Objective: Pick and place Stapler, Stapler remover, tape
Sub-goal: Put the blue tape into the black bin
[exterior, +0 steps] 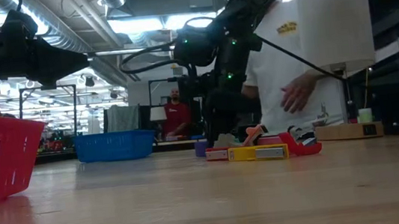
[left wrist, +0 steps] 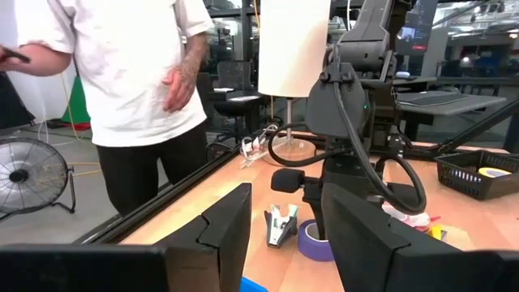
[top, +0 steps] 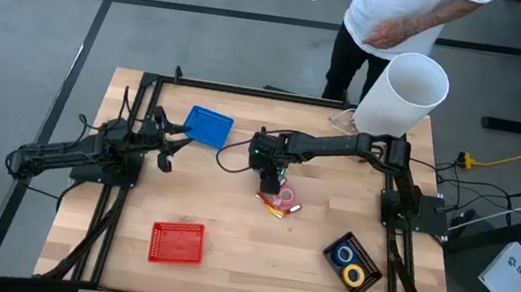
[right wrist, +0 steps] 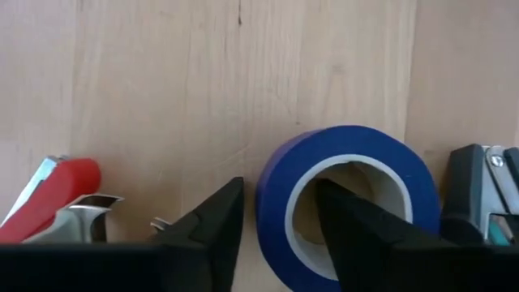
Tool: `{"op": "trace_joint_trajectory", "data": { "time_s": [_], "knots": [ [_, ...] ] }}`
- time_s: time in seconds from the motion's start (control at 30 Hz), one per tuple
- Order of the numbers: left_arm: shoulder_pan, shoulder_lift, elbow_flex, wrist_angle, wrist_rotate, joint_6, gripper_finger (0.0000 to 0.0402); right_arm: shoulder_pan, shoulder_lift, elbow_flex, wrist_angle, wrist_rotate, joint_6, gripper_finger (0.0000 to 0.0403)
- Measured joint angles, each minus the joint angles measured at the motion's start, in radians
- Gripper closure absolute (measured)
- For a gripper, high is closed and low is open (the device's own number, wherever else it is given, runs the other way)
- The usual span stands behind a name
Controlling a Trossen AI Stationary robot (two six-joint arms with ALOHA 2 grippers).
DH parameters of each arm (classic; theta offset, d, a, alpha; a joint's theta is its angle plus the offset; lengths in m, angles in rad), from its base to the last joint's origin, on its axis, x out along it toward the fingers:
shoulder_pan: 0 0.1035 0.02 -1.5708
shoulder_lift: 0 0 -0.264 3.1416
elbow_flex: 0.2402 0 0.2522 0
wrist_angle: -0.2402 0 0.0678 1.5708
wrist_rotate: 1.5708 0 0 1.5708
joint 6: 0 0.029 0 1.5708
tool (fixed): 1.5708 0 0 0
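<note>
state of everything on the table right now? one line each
blue tape roll: flat on the table, right gripper fingers astride its wall, one inside the hole.
left gripper: open, empty, by the blue basket.
stapler remover: on the table beside the blue roll.
red basket: upright, looks empty.
black tray: holds two tape rolls.

Hidden and cut-off items near the blue tape roll [right wrist: 349,207]

Roll's lower part cut by frame edge; one finger of right end effector [right wrist: 280,223] covers its hole. Stapler remover [right wrist: 482,191] beside roll cropped. Person's [top: 398,18] head out of frame.
</note>
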Motion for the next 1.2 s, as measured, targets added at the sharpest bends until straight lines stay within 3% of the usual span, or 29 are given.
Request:
{"op": "trace_joint_trajectory", "data": {
  "time_s": [0.3,0.67,0.83,1.2],
  "knots": [
    [0.0,0.0,0.0,0.0,0.0,0.0,0.0253,0.0,0.0,0.001,-0.024,0.003,0.024,0.0359],
    [0.0,0.0,0.0,0.0,0.0,0.0,0.0253,-0.001,-0.049,-0.004,-0.08,0.011,0.123,0.0341],
    [0.0,0.0,0.0,0.0,0.0,0.0,0.0253,-0.001,-0.093,-0.004,-0.109,0.01,0.165,0.0362],
    [0.0,0.0,0.0,0.0,0.0,0.0,0.0253,-0.001,-0.208,-0.003,-0.149,-0.026,0.209,0.0357]
  ]
}}
